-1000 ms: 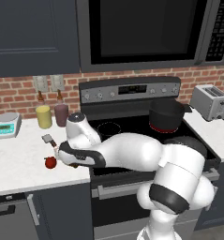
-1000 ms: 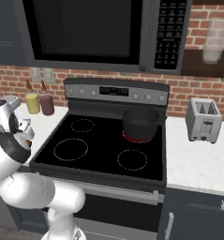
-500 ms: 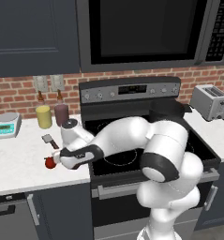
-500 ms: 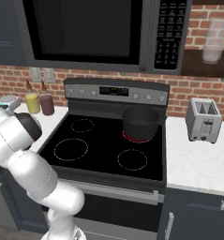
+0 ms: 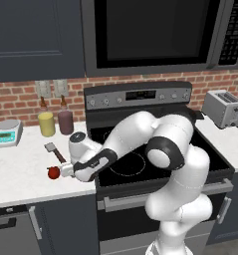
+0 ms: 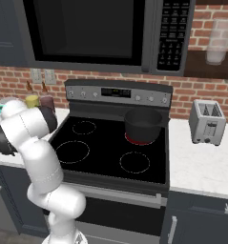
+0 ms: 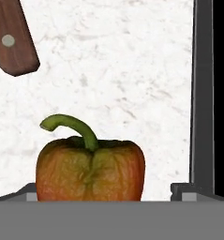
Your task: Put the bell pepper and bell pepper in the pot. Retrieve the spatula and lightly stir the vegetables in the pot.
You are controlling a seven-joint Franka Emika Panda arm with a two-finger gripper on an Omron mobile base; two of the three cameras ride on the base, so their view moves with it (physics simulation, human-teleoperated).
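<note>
Tool [image 5: 65, 170] spread apart low over white marble surface [image 5: 21, 174], orange-red bell pepper [image 7: 91, 169] right between tips, spatula [image 5: 54, 152] just behind, pot [image 6: 143, 125] far off on stove [image 6: 113, 147] under microwave [image 6: 101, 33].

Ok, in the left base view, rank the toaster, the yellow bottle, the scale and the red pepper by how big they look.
1. Toaster, clearly largest.
2. Scale and yellow bottle: about alike, the scale wider, the bottle taller, so I won't rank them.
3. Red bell pepper, smallest, beside the gripper.

Even flat rendered light, faint shadows, soft low-resolution edges, no glare
</note>
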